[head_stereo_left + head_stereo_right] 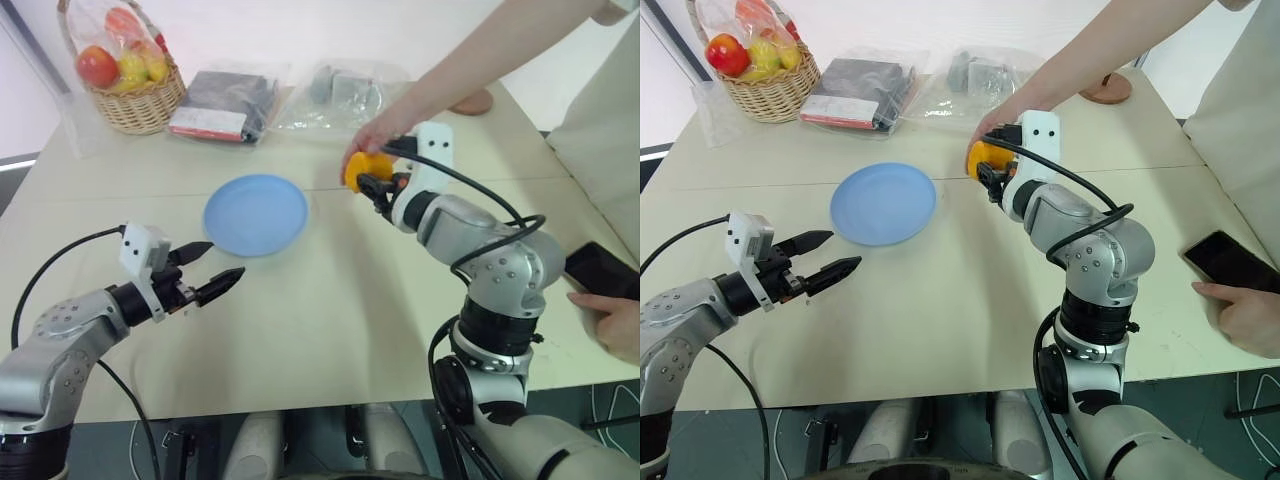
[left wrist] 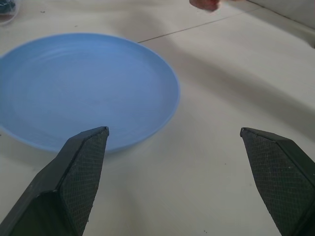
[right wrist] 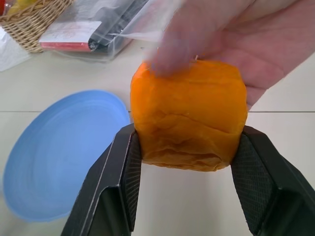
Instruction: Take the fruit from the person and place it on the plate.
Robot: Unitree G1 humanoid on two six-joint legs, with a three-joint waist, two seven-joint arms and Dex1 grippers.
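**A:** Where's the fruit right now?

**B:** You'll find the fruit clamped between the two black fingers of your right gripper, one finger pressed against each side. The person's hand is on it too, cupping it from above and behind, so you and the person both have hold of it. It sits above the table, just off the right side of the plate.

**A:** And your left gripper?

**B:** Your left gripper has its fingers spread wide apart with nothing between them. It hovers over the table near the front edge of the plate and points toward it.

**A:** Anything on the plate?

**B:** You can see its blue surface is bare. It lies flat on the table between your two arms.

**A:** What else is around?

**B:** At the far left corner stands a wicker basket of wrapped fruit. Beside it lie two clear bags. The person's other hand rests on the right edge of the table, next to a black phone.
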